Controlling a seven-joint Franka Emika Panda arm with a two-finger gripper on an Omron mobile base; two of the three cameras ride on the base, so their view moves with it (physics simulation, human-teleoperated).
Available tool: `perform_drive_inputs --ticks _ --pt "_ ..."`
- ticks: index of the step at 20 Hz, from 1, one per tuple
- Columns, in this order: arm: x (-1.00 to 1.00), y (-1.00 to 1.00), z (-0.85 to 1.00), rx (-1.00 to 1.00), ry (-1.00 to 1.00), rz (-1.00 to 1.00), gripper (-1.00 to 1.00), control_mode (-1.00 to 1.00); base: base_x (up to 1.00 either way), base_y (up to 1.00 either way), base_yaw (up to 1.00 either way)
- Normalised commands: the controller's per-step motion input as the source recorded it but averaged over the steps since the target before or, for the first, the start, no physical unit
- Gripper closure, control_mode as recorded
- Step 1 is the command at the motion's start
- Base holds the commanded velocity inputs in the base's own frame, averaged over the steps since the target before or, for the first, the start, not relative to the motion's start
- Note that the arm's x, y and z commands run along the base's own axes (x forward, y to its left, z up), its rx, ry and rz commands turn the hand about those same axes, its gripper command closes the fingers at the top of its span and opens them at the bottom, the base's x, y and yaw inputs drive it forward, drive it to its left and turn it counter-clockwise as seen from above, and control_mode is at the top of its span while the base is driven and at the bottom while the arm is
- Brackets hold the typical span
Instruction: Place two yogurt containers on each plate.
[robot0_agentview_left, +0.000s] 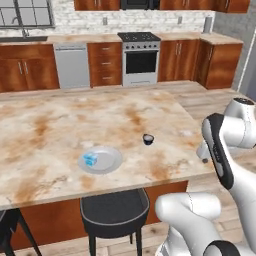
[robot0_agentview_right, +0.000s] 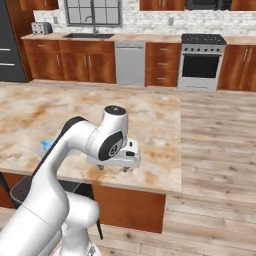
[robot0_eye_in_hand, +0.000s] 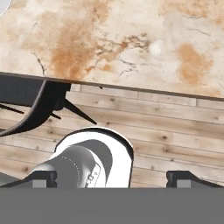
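Island counter carries one plate with the light blue yogurt container on it; a dark cup sits near, off-plate. Gripper hovers at the counter edge, released, empty. We judge next: reach for that cup.

Home kitchen: stove, sink, cabinets

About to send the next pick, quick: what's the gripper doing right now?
Gripper: open, fingers wide apart, holding nothing, over the counter edge.
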Motion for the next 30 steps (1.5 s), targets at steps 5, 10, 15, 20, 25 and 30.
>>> perform_drive_inputs --ticks 5,10,15,20,25,30 --pt "0.0 0.0 0.0 0.0 0.0 0.0 -1.0 1.0 1.0 -0.51 0.25" --pt "0.0 0.0 0.0 0.0 0.0 0.0 -1.0 1.0 1.0 -0.1 0.44" --pt "0.0 0.0 0.0 0.0 0.0 0.0 -1.0 1.0 1.0 0.07 0.47" --pt "0.51 0.12 -0.01 0.0 0.05 0.07 -1.0 -1.0 0.12 0.0 0.03" --pt "1.0 0.74 -0.05 -0.01 0.03 0.14 -1.0 -1.0 0.0 0.0 0.0" --pt "1.0 0.12 0.1 -0.08 0.05 0.01 -1.0 -1.0 0.0 0.0 0.0"
